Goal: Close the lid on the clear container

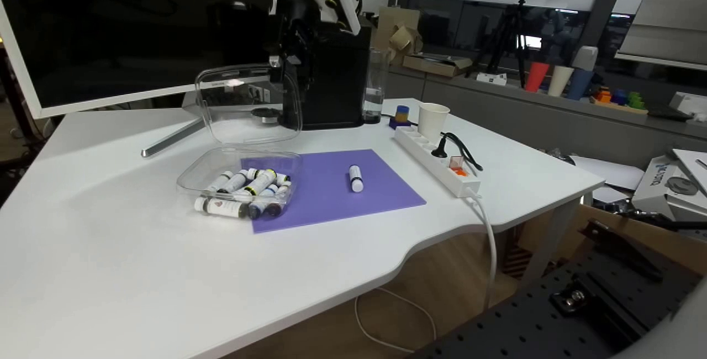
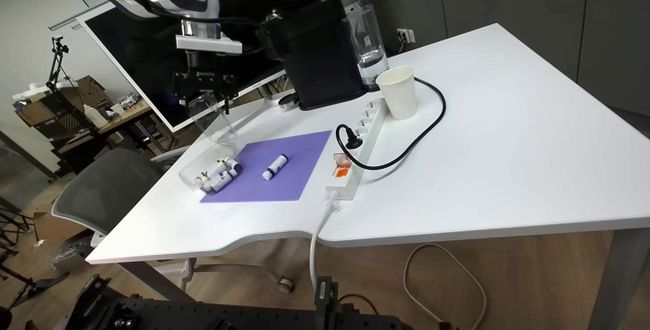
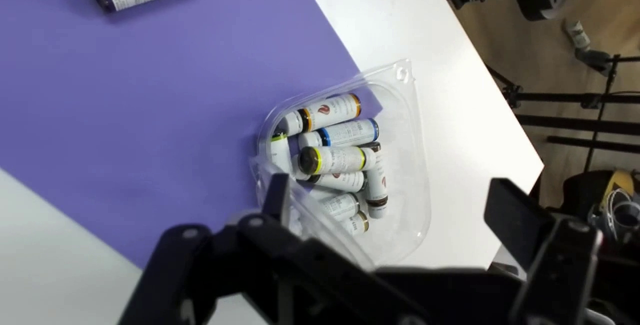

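Note:
The clear container [image 1: 190, 175] sits on the white table, partly over the purple mat [image 1: 381, 193], with several small white bottles in it. It shows also in the wrist view [image 3: 417, 165]. The lid [image 1: 237, 119] is joined along one side and stands raised, roughly upright. In an exterior view the lid's [image 2: 207, 119] top reaches up to my gripper [image 2: 204, 102]. In the wrist view my gripper [image 3: 392, 200] is open, fingers wide apart, nothing held. The lid [image 3: 325, 222] runs slanting beside and behind the left finger; whether they touch I cannot tell.
A loose bottle [image 1: 355, 178] lies on the mat. A black box [image 1: 331, 85] and a clear cylinder [image 1: 374, 96] stand behind. A white power strip [image 1: 428, 154] and paper cup [image 1: 432, 120] stand to one side. A large monitor [image 1: 127, 33] is close to the arm.

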Controlling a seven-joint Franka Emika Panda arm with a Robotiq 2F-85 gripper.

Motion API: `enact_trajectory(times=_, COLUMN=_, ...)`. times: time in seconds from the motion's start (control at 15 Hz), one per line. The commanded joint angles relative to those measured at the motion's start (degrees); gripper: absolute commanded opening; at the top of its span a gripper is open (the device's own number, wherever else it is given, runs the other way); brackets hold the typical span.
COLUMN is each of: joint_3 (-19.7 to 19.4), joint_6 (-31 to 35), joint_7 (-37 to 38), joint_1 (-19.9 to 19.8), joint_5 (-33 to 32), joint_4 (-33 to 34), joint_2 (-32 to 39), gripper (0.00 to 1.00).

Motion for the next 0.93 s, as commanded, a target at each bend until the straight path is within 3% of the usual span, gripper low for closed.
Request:
enact_trajectory(times=0.0, joint_3=0.4, joint_6=-0.4, joint_7=-3.8, joint_1=0.3, joint_5=-2.0, joint_4=-4.2, joint_2=-3.6, gripper=1.00)
enact_trajectory(times=0.27, joint_3=0.6, joint_6=-3.2, joint_7=-6.3, joint_1=1.5, joint_5=-3.8, joint_4=-5.2, joint_2=-4.4, gripper=1.00)
enact_trajectory(times=0.73, joint_3=0.7, joint_6=-17.8, joint_7=-6.9, joint_1=2.0, joint_5=-2.2, joint_4=-2.2, joint_2=-3.5, gripper=1.00)
enact_trajectory(times=0.87, joint_3=-0.9, joint_6=-12.9, joint_7=-1.3, joint_1=2.1, joint_5=-0.6, joint_4=-3.3, joint_2=-4.6, gripper=1.00)
